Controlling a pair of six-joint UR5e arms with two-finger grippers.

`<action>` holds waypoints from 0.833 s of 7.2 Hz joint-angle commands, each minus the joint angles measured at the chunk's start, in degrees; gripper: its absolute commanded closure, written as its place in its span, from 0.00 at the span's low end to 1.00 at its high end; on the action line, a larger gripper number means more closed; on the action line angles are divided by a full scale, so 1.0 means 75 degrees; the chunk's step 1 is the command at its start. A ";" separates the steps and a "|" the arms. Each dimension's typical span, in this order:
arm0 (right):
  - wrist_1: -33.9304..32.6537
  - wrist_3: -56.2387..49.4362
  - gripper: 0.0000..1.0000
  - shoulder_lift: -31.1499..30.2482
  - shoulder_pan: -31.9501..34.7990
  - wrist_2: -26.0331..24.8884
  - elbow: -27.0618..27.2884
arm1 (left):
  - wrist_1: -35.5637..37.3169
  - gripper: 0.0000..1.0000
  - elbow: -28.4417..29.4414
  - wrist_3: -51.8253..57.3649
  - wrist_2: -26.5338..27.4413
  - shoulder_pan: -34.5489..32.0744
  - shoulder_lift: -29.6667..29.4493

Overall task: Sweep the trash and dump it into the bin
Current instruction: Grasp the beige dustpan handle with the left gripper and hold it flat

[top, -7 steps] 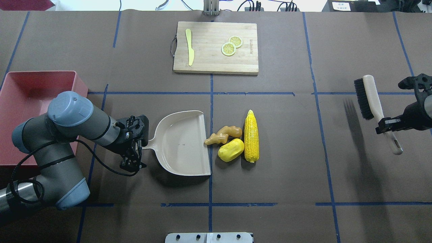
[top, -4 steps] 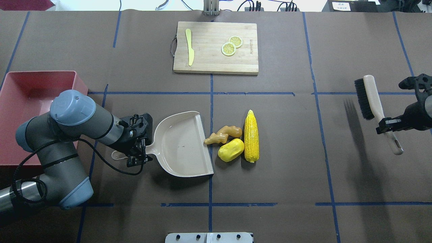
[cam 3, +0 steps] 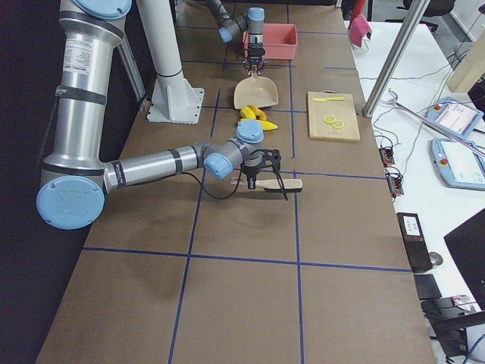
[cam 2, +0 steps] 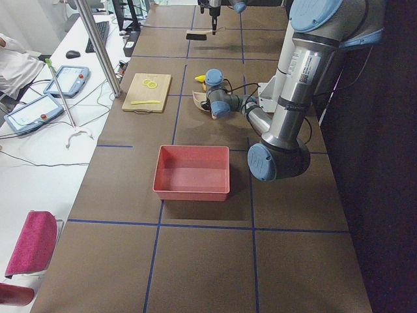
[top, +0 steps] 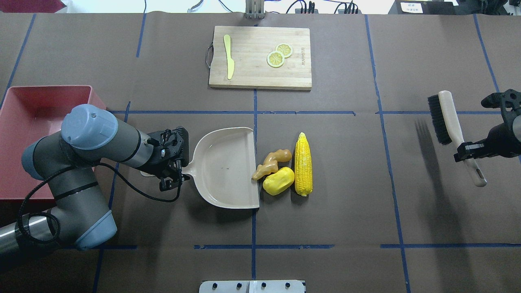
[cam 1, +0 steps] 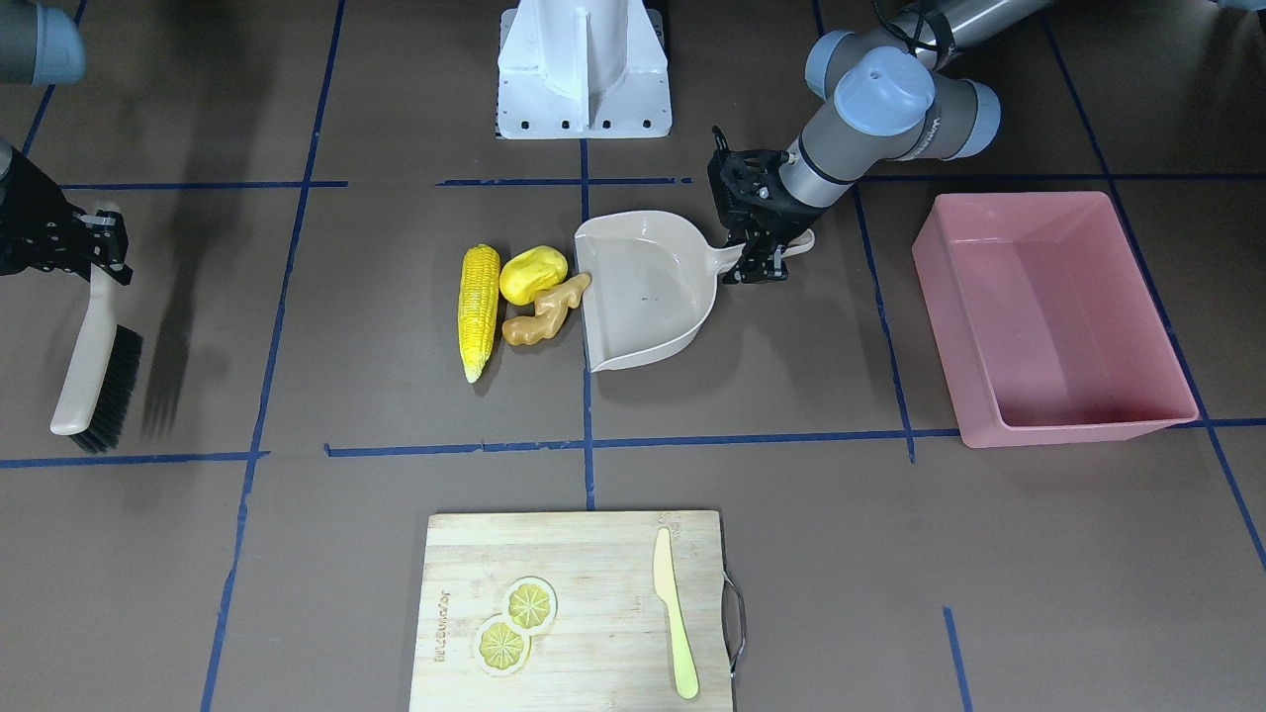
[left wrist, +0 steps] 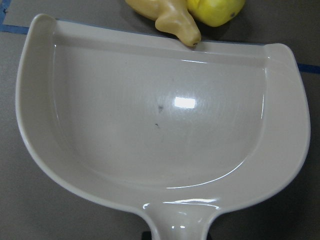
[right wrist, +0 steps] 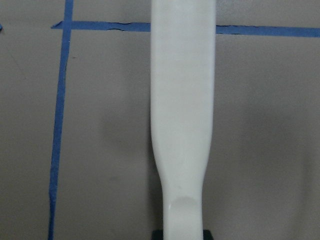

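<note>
Three pieces of trash lie mid-table: a corn cob [top: 303, 165], a lumpy yellow vegetable [top: 278, 180] and a tan ginger root [top: 272, 162]. The beige dustpan [top: 226, 169] lies flat to their left, and its open lip touches the ginger [left wrist: 167, 17]. My left gripper [top: 175, 171] is shut on the dustpan's handle. The pink bin [top: 44, 87] stands at the far left, partly hidden by my left arm. At the far right, my right gripper [top: 468, 150] is shut on the handle of a black-bristled brush [top: 443, 118], held above the table.
A wooden cutting board [top: 252, 69] with a pale yellow knife [top: 229, 57] and two lemon slices [top: 279, 55] sits at the far edge. The robot's white base plate [cam 1: 584, 69] is at the near side.
My left arm has pushed the dustpan to the right and squared it up, so its lip now meets the ginger and has nudged it. The right arm and brush have held still.
</note>
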 commanded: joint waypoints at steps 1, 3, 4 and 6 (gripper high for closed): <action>0.0000 -0.0001 1.00 0.0000 0.0000 0.0000 0.0000 | 0.0071 1.00 -0.0052 0.0000 0.0013 -0.0073 0.0045; 0.0000 -0.0001 1.00 -0.0012 0.0000 0.0000 0.0000 | 0.0095 1.00 -0.0087 0.0011 0.0013 -0.0202 0.0081; 0.0000 -0.0001 1.00 -0.0012 0.0000 0.0000 0.0000 | 0.0165 1.00 -0.0087 0.0406 0.0002 -0.0296 0.0081; 0.0000 -0.0001 1.00 -0.0012 0.0000 0.0000 0.0000 | 0.1669 1.00 -0.0413 0.1143 -0.0196 -0.0239 0.0000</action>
